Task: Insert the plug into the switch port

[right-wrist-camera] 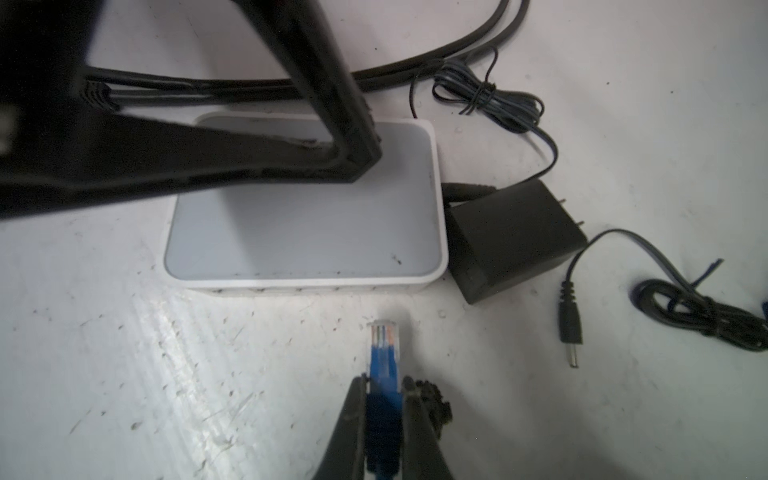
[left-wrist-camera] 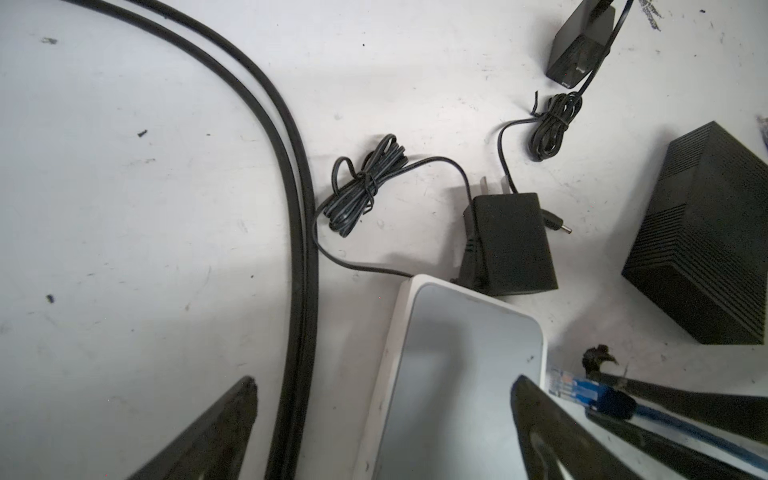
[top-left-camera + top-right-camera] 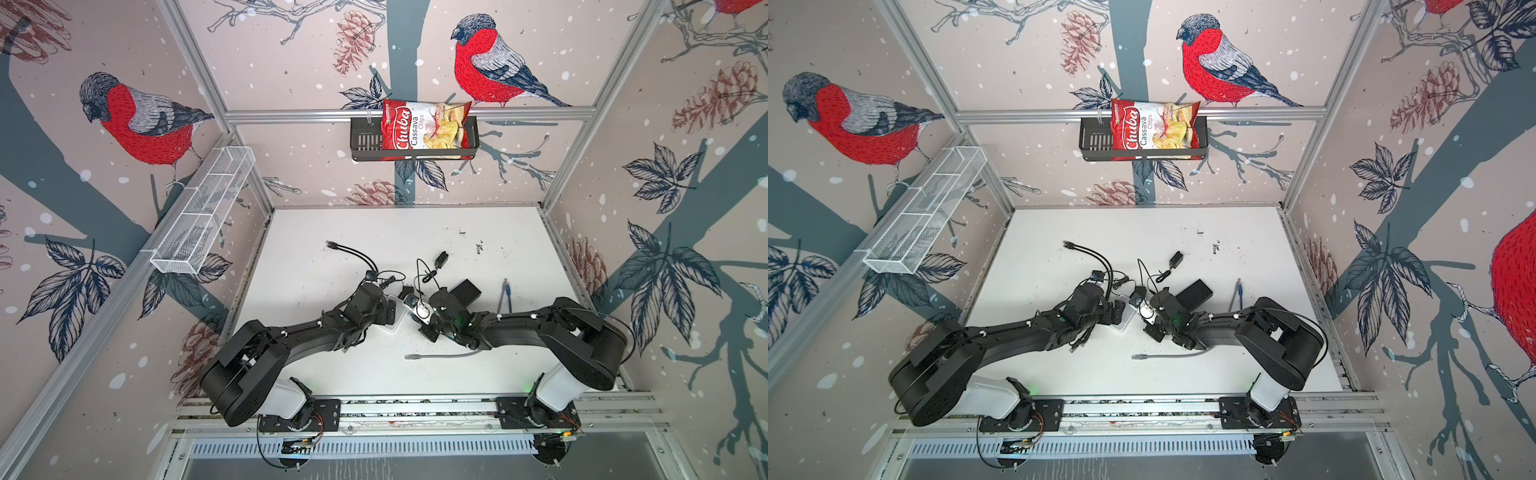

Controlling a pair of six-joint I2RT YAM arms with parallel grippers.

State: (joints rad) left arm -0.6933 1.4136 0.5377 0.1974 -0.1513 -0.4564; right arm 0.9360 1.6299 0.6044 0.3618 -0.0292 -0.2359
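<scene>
The white switch (image 1: 303,232) lies flat mid-table, seen in both wrist views and partly in a top view (image 3: 392,328). Its port side faces my right gripper, but the ports themselves are hidden from view. My right gripper (image 1: 384,380) is shut on the blue plug (image 1: 384,340), whose clear tip points at the switch's side a short gap away. The plug (image 2: 573,384) also shows in the left wrist view beside the switch (image 2: 457,374). My left gripper (image 2: 384,380) hangs open over the switch, one finger (image 1: 345,124) above its top, holding nothing.
A black power adapter (image 1: 511,241) rests against the switch's end, and a loose barrel connector (image 1: 569,328) lies nearby. A black ribbed box (image 2: 702,232) and twin black cables (image 2: 291,187) flank the switch. A grey cable (image 3: 444,356) lies nearer the arm bases.
</scene>
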